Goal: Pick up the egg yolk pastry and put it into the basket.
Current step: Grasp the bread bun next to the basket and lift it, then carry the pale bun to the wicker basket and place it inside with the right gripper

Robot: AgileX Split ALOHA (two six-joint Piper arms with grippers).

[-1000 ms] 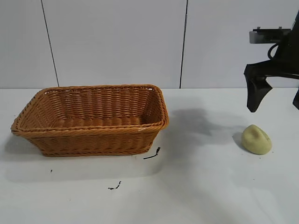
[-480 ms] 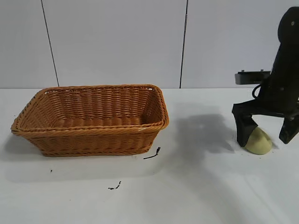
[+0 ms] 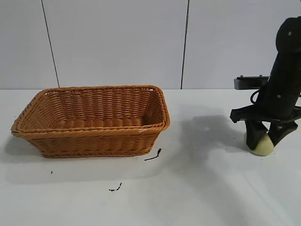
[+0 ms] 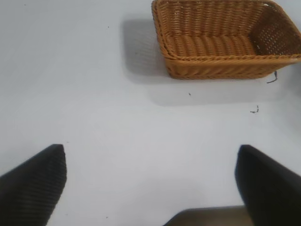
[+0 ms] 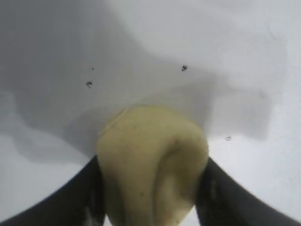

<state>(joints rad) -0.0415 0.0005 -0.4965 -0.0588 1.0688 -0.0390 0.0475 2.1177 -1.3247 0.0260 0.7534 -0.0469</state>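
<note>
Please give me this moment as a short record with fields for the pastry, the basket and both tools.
pastry: pale yellow lump on the table, at the exterior view's right, far from the basket
basket: wicker, at the left, nothing seen inside
right tool: pointing down, fingers closed against both sides of the pastry, pastry not lifted
left tool: open, nothing between its fingers, above bare table
task state: pastry gripped, not yet in the basket

The right gripper (image 3: pixel 264 140) points straight down, fingers drawn in; the left gripper (image 4: pixel 150 188) is spread wide.
</note>
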